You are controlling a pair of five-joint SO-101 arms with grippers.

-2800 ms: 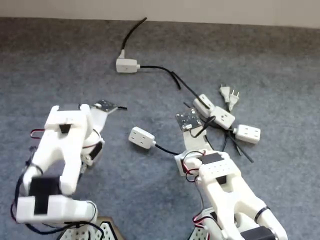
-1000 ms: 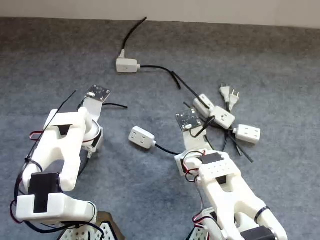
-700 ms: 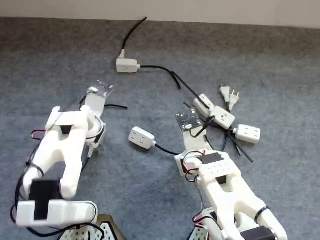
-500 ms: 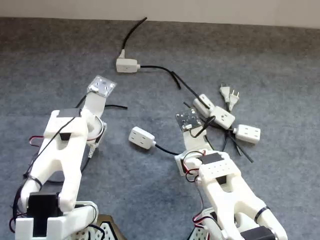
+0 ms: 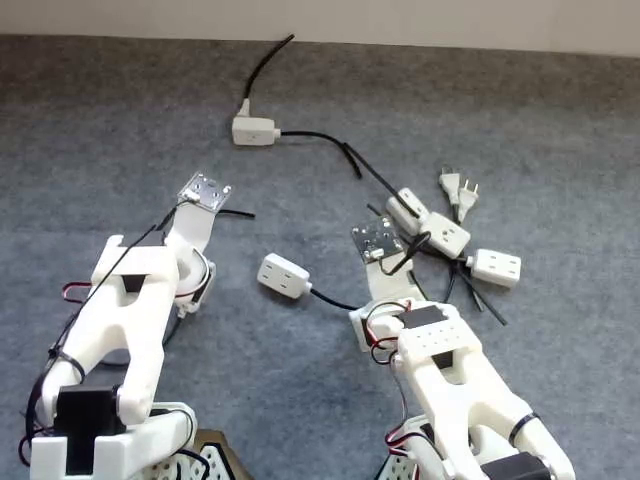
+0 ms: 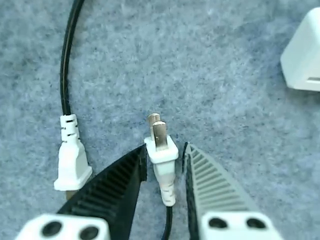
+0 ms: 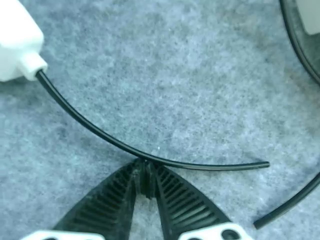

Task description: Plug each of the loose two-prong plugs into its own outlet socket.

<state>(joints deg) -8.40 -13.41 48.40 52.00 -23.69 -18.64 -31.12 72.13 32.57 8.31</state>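
- The grey carpeted table (image 5: 120,110) lies under both arms, with white socket blocks and black cables scattered on it.
- The left arm (image 5: 125,330) stands at the near left, and its wrist points out over the carpet to the left of a lone socket block (image 5: 283,275).
- The right arm (image 5: 450,380) stands at the near right, and its wrist points towards a cluster of three socket blocks (image 5: 447,235).
- A far socket block (image 5: 253,130) sits well apart from the others, with a black cable running from it towards the cluster.
- The left gripper (image 6: 165,149) has its fingers parted, one on each side of a white two-prong plug (image 6: 162,162) that lies on the carpet. The dark finger touches the plug's side, and the pale finger is just beside it.
- The right gripper (image 7: 145,177) has its fingers closed, and the tips meet right at a thin black cable (image 7: 100,135). Whether they pinch the cable cannot be told.
- A second plug (image 6: 70,160) lies on its black cord just beside the left gripper's dark finger.
- Two loose plugs (image 5: 450,183) lie side by side just beyond the cluster.
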